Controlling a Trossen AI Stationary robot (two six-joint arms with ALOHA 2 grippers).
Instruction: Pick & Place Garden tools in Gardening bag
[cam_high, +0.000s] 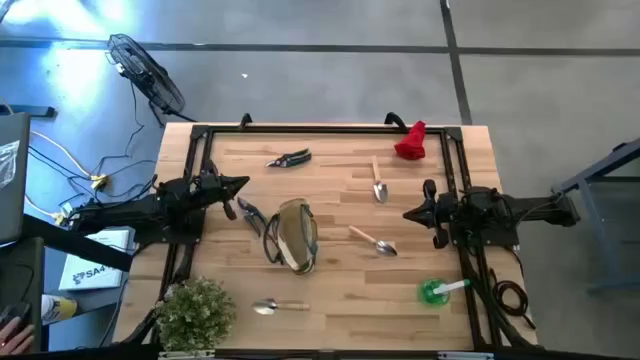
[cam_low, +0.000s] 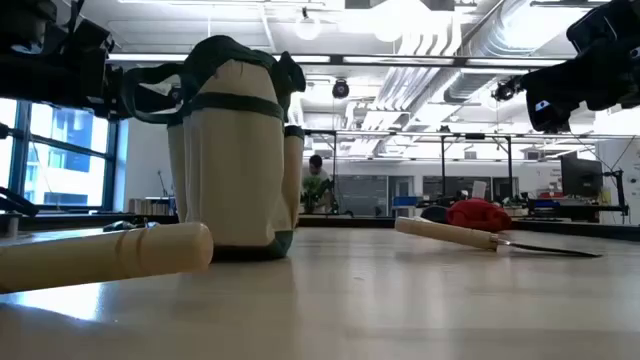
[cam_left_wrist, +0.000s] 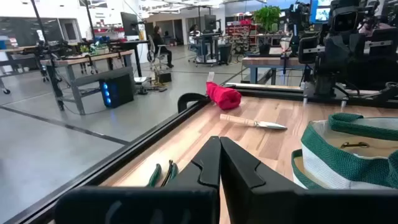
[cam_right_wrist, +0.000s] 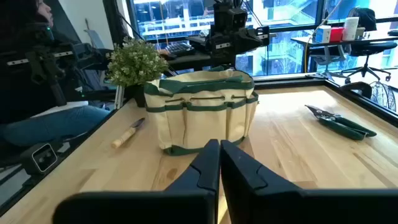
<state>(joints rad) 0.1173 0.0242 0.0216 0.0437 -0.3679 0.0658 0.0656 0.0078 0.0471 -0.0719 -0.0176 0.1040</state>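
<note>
Wooden slat table (cam_high: 330, 300) with a black frame round its edge. Gardening bag (cam_high: 291, 235) stands near the middle, slightly left, cream and green, empty as far as the overhead view lets me see. Bushy green plant (cam_high: 196, 310) sits at the near left corner, well apart from the bag. Tools all lie loose on the wood. Three wooden-handled trowels: one (cam_high: 379, 182) far right of centre, one (cam_high: 373, 241) just right of the bag, one (cam_high: 279, 306) near the front edge, below the bag. Two pairs of shears: one (cam_high: 290, 158) toward the far edge, one (cam_high: 251, 215) just left of the bag, close under the left arm's tip. One red glove (cam_high: 411, 141) at the far right corner. One green-and-white piece (cam_high: 441, 290) at the near right, beside the right arm's base. Left gripper (cam_high: 243, 184) hangs over the left side of the table, jaws closed on nothing, pointing toward the middle. Right gripper (cam_high: 409, 213) hangs over the right side, jaws likewise closed and empty. Nothing lies between either gripper and the bag except the left-hand shears and the trowel just right of the bag. Beyond the table: grey concrete floor, a floor fan (cam_high: 146, 72) at the far left, cables, an open workshop with benches and a person (cam_low: 316, 180) seated in the distance.
</note>
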